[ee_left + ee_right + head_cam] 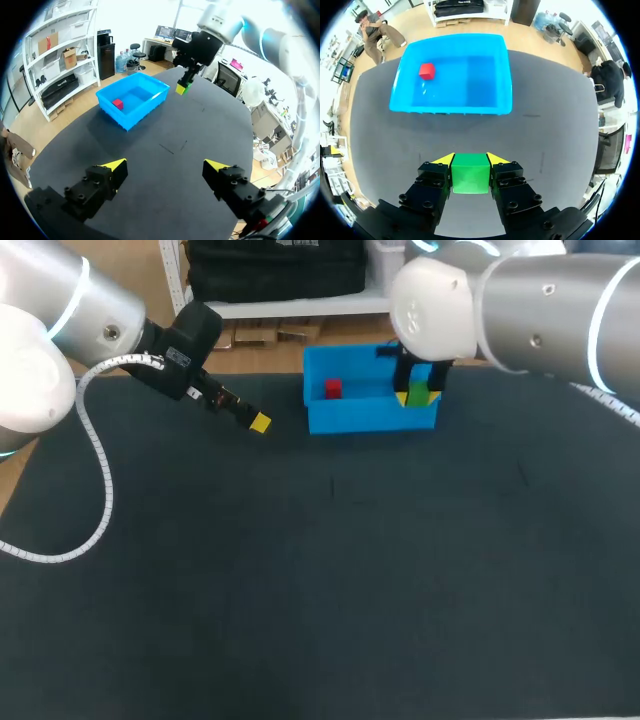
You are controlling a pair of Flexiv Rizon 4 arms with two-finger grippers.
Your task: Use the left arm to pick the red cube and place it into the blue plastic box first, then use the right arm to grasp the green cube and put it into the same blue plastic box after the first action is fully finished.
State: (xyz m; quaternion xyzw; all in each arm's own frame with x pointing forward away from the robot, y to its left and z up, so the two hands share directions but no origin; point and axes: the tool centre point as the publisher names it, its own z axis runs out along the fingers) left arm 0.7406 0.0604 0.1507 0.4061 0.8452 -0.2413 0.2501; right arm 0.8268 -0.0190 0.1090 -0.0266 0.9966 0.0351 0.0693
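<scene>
found the red cube (pixel 333 389) lying on the floor of the blue plastic box (pixel 370 422), toward the box's 9 o'clock end. placed the box at about 12 o'clock on the dark desk (pixel 300 570), close to the far edge.

saw the right gripper (pixel 417 397) at the box's 3 o'clock end, clamped on the green cube (pixel 418 393) with one yellow tip pressed to each side. in the right wrist view, noted the same cube (pixel 470 172) filling the whole gap of that gripper (pixel 470 159), lifted clear of the desk, with the box's near wall (pixel 450 107) standing ahead at 12 o'clock between the green cube and the box floor. spotted the red cube (pixel 427 71) ahead at about 11 o'clock. could not tell whether the green cube hung over the rim or just short of it. in the head view, had the far 3 o'clock corner of the box hidden behind the right arm (pixel 520 300).

found the left gripper (pixel 258 422) at about 11 o'clock on the desk, near the box's 9 o'clock side but not touching it. in the left wrist view, saw its (pixel 165 166) yellow tips spread well apart above the desk surface, with a faint mark (pixel 167 148) on the desk ahead and the box (pixel 145 112) beyond at about 11 o'clock. noted a white cable (pixel 100 510) from the left arm looping over the desk at 9 o'clock, well apart from the box.
</scene>
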